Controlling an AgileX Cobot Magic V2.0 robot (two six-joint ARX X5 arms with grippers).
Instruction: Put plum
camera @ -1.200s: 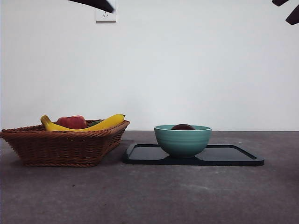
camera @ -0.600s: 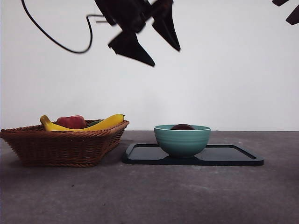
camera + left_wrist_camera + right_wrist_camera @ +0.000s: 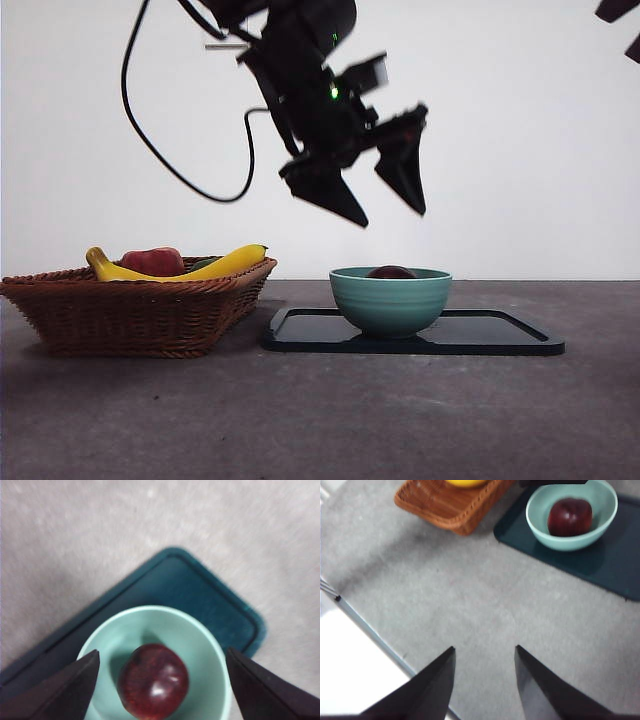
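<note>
Plum in bowl, left gripper above.
The plum was seen lying in the teal bowl on the dark tray. The left gripper was held over it, jaws spread, nothing pinched; the right gripper was parked apart, jaws spread.

Grey table: wicker basket, dark tray.

plum mostly hidden by bowl rim, front view
</note>
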